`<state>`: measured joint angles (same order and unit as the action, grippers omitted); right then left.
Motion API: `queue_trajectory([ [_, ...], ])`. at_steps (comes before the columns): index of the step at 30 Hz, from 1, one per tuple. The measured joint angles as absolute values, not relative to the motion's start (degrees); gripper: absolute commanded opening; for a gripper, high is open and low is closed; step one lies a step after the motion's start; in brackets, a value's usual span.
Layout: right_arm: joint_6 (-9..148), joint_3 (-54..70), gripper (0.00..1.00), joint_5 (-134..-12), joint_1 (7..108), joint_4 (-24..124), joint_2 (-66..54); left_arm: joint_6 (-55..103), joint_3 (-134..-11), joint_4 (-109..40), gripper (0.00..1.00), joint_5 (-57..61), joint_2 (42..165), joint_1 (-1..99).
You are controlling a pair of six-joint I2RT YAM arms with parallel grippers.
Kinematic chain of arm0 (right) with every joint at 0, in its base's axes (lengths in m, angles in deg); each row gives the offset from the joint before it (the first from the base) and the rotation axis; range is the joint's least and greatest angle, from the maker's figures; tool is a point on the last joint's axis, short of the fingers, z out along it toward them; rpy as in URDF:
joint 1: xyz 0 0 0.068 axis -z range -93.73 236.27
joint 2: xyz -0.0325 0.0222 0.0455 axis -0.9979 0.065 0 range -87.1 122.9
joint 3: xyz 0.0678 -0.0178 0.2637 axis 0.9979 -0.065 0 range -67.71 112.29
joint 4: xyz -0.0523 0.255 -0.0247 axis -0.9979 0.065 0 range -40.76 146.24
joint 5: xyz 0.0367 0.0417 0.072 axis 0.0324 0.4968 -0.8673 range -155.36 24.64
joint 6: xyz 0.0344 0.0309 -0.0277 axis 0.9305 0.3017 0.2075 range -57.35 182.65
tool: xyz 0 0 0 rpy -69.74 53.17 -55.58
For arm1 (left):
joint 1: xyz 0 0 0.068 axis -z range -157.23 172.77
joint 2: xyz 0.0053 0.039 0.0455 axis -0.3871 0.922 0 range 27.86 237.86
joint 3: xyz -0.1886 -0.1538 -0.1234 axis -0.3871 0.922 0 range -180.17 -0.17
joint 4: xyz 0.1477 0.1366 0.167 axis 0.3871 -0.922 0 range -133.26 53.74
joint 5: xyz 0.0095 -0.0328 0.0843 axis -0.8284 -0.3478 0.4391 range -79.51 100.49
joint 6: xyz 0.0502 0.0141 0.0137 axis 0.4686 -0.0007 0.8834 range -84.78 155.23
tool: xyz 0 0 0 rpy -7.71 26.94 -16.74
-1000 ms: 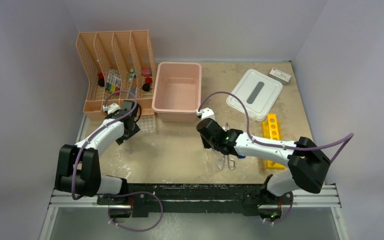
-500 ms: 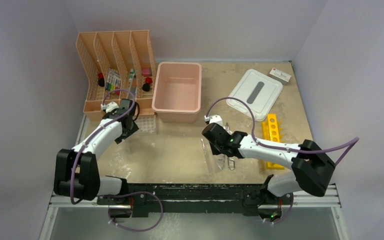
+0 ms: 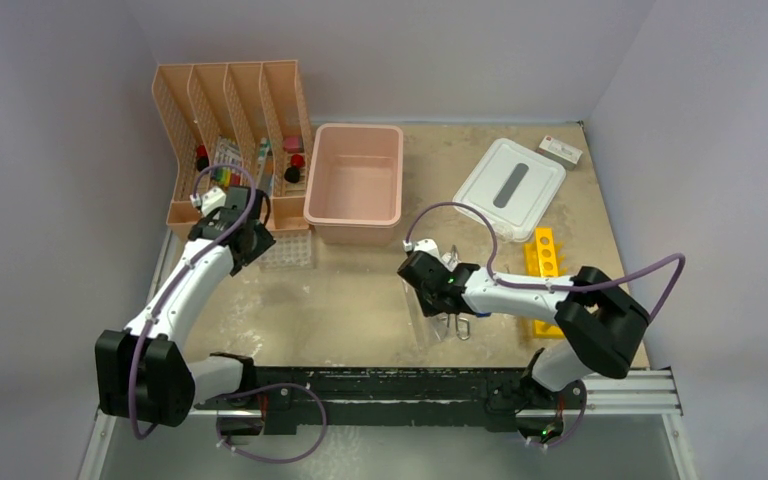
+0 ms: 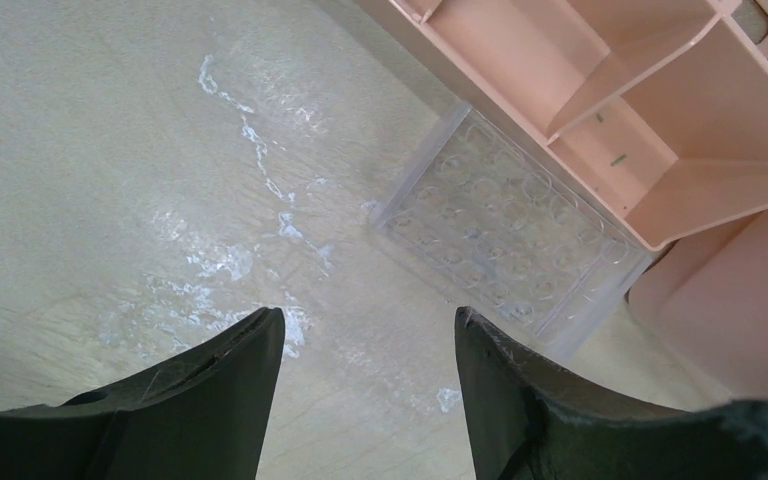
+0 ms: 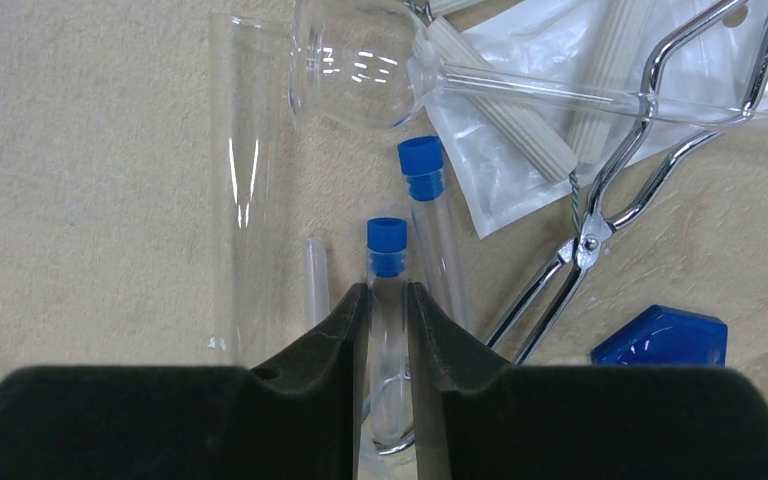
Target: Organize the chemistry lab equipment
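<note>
In the right wrist view my right gripper (image 5: 388,288) is part open around a clear blue-capped tube (image 5: 387,245) that lies at table level in a pile. Beside it lie a second blue-capped tube (image 5: 422,170), a long clear tube (image 5: 243,180), a round clear flask (image 5: 355,70), metal forceps (image 5: 600,215) and a small clear bag (image 5: 560,90). My left gripper (image 4: 370,318) is open and empty above bare table, a little short of the clear multi-hole tray (image 4: 505,225). The yellow holed rack (image 3: 545,262) lies right of the right gripper (image 3: 422,283).
The peach file organizer (image 3: 225,100) stands at the back left, just behind the clear tray (image 3: 290,248) and the left gripper (image 3: 248,240). The pink bin (image 3: 355,225) sits at the middle back, its white lid (image 3: 510,185) to the right. A blue piece (image 5: 660,338) lies near the forceps.
My left gripper has moved up and slightly back toward the organizer. My right gripper has shifted a little toward me over the pile by the forceps.
</note>
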<state>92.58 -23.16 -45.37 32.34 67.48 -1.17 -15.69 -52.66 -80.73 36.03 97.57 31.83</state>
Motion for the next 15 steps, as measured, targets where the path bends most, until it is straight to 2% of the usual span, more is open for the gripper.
queue_trajectory([
  [4,92.49,-23.11,0.23,-45.35,32.34,67.00,-0.47,-15.65,-53.51,-81.34,0.63,34.89,97.53,31.83],
  [10,92.23,-23.05,0.16,-45.33,32.34,66.50,-0.23,-15.56,-55.06,-82.02,0.63,33.36,96.76,31.83],
  [15,92.01,-22.94,0.16,-45.29,32.34,66.92,-0.62,-15.58,-56.76,-82.23,0.63,31.97,94.45,31.83],
])
